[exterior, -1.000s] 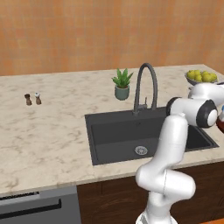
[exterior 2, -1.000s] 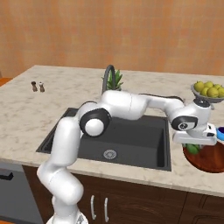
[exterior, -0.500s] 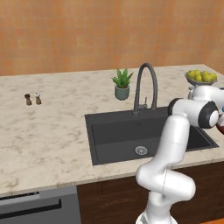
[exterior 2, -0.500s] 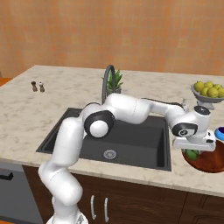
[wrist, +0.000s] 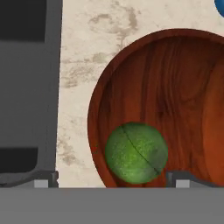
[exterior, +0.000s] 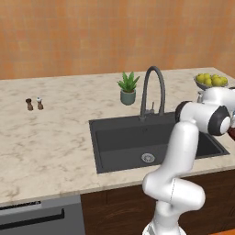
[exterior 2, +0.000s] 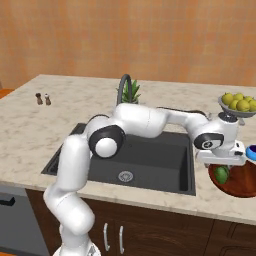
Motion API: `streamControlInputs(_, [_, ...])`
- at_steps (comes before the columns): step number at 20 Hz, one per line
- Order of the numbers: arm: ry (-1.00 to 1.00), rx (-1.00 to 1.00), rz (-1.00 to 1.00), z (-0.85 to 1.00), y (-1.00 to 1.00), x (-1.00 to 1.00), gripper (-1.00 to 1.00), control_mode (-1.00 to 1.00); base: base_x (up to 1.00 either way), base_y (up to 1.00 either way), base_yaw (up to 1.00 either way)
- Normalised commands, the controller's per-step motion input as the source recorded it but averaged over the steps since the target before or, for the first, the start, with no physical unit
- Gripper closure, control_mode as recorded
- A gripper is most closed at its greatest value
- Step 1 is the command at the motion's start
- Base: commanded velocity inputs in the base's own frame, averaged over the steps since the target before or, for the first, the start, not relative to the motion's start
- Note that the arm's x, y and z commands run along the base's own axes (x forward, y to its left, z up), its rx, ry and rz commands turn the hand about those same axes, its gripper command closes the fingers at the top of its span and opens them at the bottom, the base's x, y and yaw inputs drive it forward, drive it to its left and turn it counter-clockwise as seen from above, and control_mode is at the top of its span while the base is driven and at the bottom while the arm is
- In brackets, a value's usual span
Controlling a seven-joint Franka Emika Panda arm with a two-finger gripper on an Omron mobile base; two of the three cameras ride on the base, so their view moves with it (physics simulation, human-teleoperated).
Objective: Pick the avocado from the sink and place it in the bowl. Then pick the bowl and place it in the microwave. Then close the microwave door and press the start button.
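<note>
left base view: the sink (exterior: pixel 156 142) holds no fruit, and the arm reaches right of it toward the counter's edge. right base view: the gripper (exterior 2: pixel 220 165) hangs just over the bowl (exterior 2: pixel 241 181), right of the sink, with the avocado (exterior 2: pixel 221 174) lying inside. hand view: the avocado (wrist: pixel 136 152) rests free on the bowl's (wrist: pixel 175 87) floor between wide-spread fingertips gripping nothing. first placement looks done; the bowl, microwave, door and button remain.
</note>
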Motion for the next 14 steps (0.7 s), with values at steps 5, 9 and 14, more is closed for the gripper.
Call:
streamControlInputs(5, [0.07, -0.24, -0.02, 0.12, 0.67, 0.0, -1.0, -1.0, 0.0, 0.0, 0.0])
streamControlInputs(9, [0.16, -0.05, 0.0, -0.1, 0.13, 0.05, -1.0, -1.0, 0.0, 0.0, 0.0])
streamControlInputs(14, [0.11, 0.02, 0.0, -0.03, -0.16, 0.13, -1.0, -1.0, 0.0, 0.0, 0.0])
